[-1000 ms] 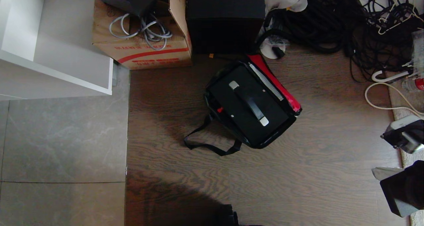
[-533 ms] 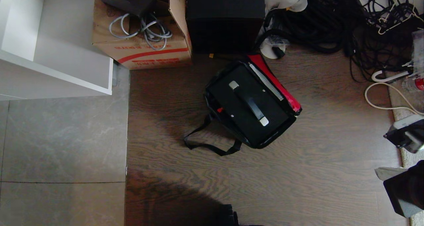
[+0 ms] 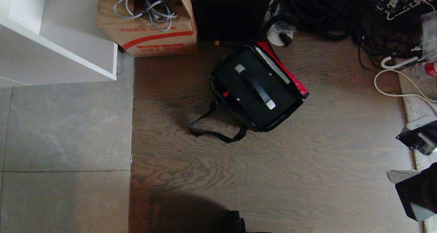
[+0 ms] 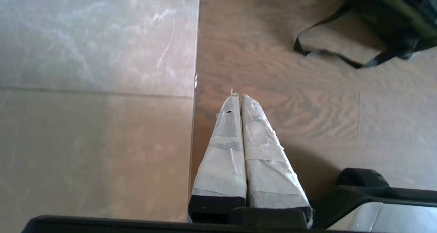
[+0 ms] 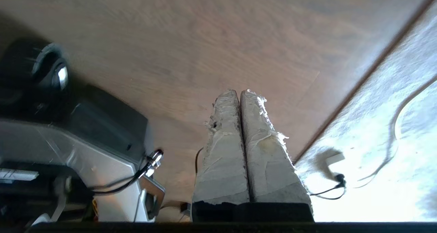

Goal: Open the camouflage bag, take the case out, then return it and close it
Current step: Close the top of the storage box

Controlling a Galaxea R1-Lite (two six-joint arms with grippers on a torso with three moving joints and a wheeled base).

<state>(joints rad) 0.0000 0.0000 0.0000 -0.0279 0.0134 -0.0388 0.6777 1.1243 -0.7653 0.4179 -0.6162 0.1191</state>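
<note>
The camouflage bag (image 3: 300, 89) is seen lying open on the wooden floor (image 3: 273, 178), near the far edge of the boards, just in front of the tall black box (image 3: 230, 14) and the cardboard box (image 3: 150, 38). The case (image 3: 254, 89) is seated inside it, handle up. The left gripper (image 4: 240, 100) is held over the tile seam, jaws pressed together, nothing gripped. The right gripper (image 5: 239, 95) is poised by the carpet edge, jaws likewise together and empty.

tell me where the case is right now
In the head view the case sits inside the open bag on the wooden floor, just right of centre, in front of the cardboard box and the black cabinet.
</note>
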